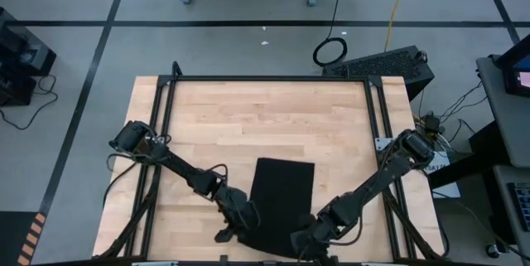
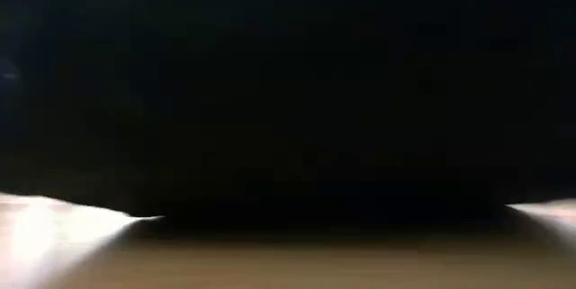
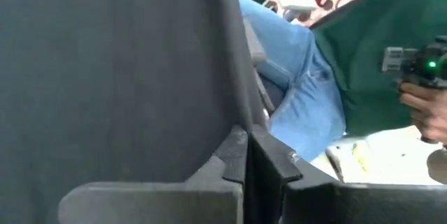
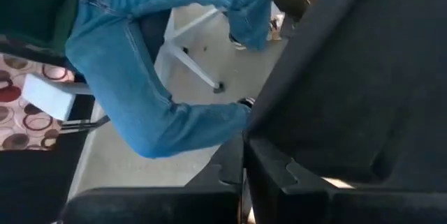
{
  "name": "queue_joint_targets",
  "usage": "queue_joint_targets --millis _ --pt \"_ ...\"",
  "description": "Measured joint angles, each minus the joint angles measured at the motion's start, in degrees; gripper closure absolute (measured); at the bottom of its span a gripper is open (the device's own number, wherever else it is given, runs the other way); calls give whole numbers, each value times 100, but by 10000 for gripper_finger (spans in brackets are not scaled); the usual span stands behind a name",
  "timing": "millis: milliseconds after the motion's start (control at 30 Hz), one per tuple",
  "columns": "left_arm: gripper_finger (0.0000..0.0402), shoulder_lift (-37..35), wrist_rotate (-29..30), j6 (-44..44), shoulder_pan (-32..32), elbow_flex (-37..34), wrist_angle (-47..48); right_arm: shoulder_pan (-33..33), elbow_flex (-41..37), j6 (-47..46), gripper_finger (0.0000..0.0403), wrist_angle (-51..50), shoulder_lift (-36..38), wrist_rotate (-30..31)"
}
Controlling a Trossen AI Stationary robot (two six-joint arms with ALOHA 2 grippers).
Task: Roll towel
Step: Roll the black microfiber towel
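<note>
Wooden tabletop, towel near-edge

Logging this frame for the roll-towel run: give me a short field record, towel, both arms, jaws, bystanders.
towel: black cloth lying on the wooden table, near edge lifted
left gripper: at the towel's near left corner, jaws shut on the cloth
right gripper: at the near right corner, jaws shut on the cloth
low view: blocked by dark cloth
person: seated beyond the table, blue jeans, green top
</note>
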State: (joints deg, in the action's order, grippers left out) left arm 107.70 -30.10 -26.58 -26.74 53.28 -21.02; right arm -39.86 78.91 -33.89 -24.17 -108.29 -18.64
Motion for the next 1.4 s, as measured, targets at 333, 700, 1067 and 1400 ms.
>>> queue_joint_targets --millis 333,700,1067,1400 --pt "389 4 231 184 -20 -6 717 -66 -81 -641 403 -104 -101 772" --pt "389 7 345 31 -34 -17 720 -604 -107 -1442 304 -413 -101 2376" --pt "389 7 1058 -262 22 -15 661 -1780 -105 -1652 112 1442 -956 5908" --pt "389 7 1349 -318 154 -9 718 -1847 -105 -876 88 1762 -1918 7041"
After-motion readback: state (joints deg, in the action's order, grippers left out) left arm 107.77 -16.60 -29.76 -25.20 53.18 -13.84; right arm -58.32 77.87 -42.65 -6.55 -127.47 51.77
